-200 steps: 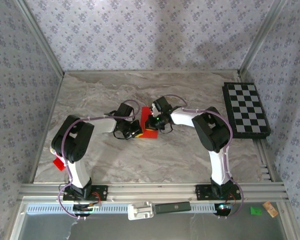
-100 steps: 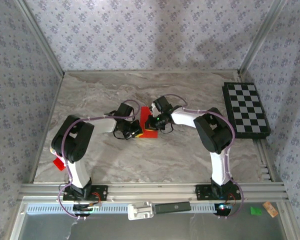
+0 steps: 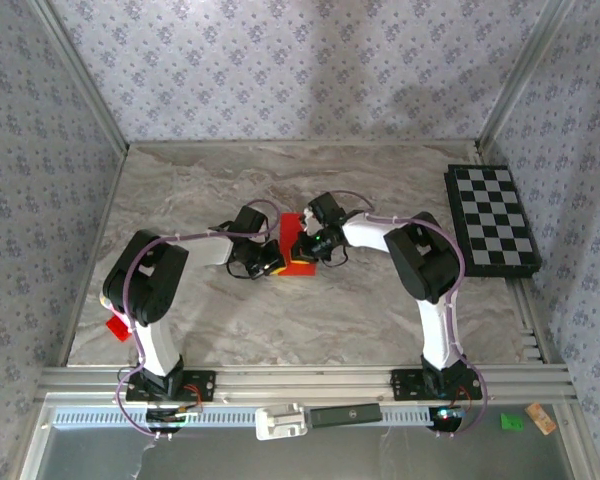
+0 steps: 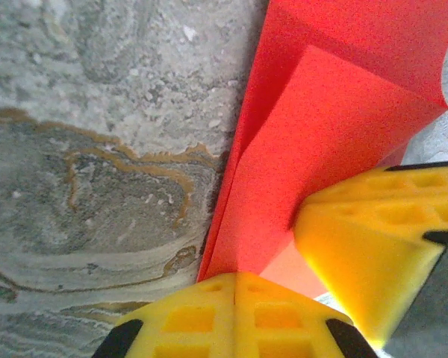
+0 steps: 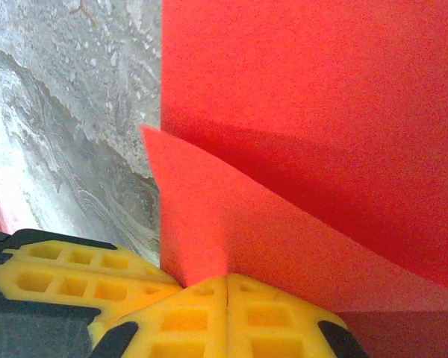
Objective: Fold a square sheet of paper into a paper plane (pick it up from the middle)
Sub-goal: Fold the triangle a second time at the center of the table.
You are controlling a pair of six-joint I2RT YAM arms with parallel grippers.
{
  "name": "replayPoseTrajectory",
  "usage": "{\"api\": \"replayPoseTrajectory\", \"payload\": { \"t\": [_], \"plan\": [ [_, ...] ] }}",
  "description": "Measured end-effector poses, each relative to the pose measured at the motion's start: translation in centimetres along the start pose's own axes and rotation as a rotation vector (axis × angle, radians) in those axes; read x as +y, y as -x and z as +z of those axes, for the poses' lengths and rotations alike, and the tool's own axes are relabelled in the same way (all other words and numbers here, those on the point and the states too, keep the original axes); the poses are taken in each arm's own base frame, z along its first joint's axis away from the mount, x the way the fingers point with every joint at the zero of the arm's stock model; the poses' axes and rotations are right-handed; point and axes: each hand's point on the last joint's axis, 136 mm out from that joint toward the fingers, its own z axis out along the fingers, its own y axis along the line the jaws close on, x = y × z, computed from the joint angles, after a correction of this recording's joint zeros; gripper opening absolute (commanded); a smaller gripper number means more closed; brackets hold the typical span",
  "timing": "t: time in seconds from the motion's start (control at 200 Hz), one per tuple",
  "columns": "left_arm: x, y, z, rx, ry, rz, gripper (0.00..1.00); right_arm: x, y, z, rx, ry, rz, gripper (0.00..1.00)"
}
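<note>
The square sheet of paper [image 4: 336,127] was thin, matt red paper. The table [image 4: 97,149] looked like smooth grey marble. The left gripper [image 4: 235,291] was dull yellow plastic with little square dents.

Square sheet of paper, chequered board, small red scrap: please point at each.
square sheet of paper [image 4: 336,127]: left wrist view, folded top flap.
chequered board [image 3: 492,220]: top external view, middle squares.
small red scrap [image 3: 117,327]: top external view, visible middle.
</note>
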Motion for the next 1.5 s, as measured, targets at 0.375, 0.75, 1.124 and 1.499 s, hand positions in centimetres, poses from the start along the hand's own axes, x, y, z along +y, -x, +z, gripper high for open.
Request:
{"api": "replayPoseTrajectory", "payload": {
  "t": [0.375,0.75,1.124,1.499],
  "plan": [
    [0.0,-0.1,0.0,0.008,-0.010,0.001,0.00,-5.1,4.4,-3.8,-0.093,0.022,0.110,0.00],
    [-1.7,0.5,-0.7,0.014,-0.042,0.016,0.06,-2.6,5.6,-7.6,-0.214,-0.040,0.035,0.03],
    [-4.5,1.7,-1.1,0.000,-0.110,0.050,0.05,0.1,2.6,-3.6,-0.125,-0.017,0.003,0.02],
    [-4.0,1.7,1.7,0.045,-0.077,0.044,0.05,-1.6,2.6,-1.2,-0.081,-0.038,0.042,0.02]
  ]
}}
